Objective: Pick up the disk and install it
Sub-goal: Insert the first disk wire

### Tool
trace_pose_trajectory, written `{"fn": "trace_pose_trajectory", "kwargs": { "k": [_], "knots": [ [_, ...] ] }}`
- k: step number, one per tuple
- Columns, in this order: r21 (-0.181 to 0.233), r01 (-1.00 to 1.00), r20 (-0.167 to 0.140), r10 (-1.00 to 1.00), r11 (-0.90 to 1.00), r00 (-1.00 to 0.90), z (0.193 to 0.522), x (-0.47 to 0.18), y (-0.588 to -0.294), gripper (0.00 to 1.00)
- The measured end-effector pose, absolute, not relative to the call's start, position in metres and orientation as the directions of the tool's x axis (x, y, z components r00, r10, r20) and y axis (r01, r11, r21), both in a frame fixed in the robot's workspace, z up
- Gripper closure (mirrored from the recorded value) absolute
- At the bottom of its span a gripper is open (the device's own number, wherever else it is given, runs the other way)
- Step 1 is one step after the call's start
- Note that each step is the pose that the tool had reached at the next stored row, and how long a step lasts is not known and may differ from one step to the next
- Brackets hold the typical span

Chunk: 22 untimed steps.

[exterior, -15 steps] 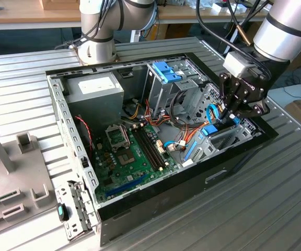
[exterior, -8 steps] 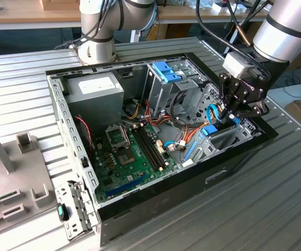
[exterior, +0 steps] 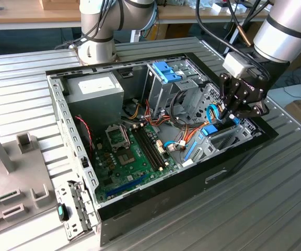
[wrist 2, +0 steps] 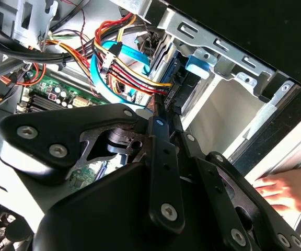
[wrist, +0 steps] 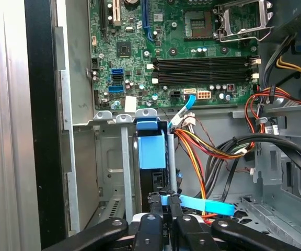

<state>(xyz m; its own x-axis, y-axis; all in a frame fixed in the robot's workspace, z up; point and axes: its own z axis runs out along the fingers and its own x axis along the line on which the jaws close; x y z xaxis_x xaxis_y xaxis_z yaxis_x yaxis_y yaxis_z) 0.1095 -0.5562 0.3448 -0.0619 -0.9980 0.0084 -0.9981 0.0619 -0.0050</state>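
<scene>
1. Black gripper links crowd the front of both wrist views, and the gripper (wrist: 161,201) has its two fingers drawn close together, their tips meeting over the rear edge of the disk (wrist: 151,151).
2. Whether the fingers actually pinch the disk or only rest against it, I cannot tell.
3. Just beyond the fingertips, the disk stands on edge in a metal drive bay (wrist: 111,157) of the open computer case (exterior: 61,104), beside the edge of the motherboard (wrist: 182,47).
4. In the exterior view the gripper (exterior: 233,112) hangs over the bay at the exterior view's right, with the disk's blue carrier (exterior: 209,130) right below it.
5. One disk shows, two arms, one gripper, and one person's hand (wrist 2: 286,191) resting on the table outside the case in the second wrist view.
6. The disk shows a bright blue plastic carrier with a curved tab at its end, and a dark body edge beneath.
7. A flat light-blue cable (wrist: 203,205) crosses next to the fingertips.
</scene>
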Motion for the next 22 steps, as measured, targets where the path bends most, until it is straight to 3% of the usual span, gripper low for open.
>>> {"fn": "trace_pose_trajectory", "kwargs": {
  "k": [22],
  "knots": [
    [-0.004, -0.998, -0.008, -0.998, 0.062, -0.062, 0.337, 0.110, -0.559, 0.83]
  ]
}}
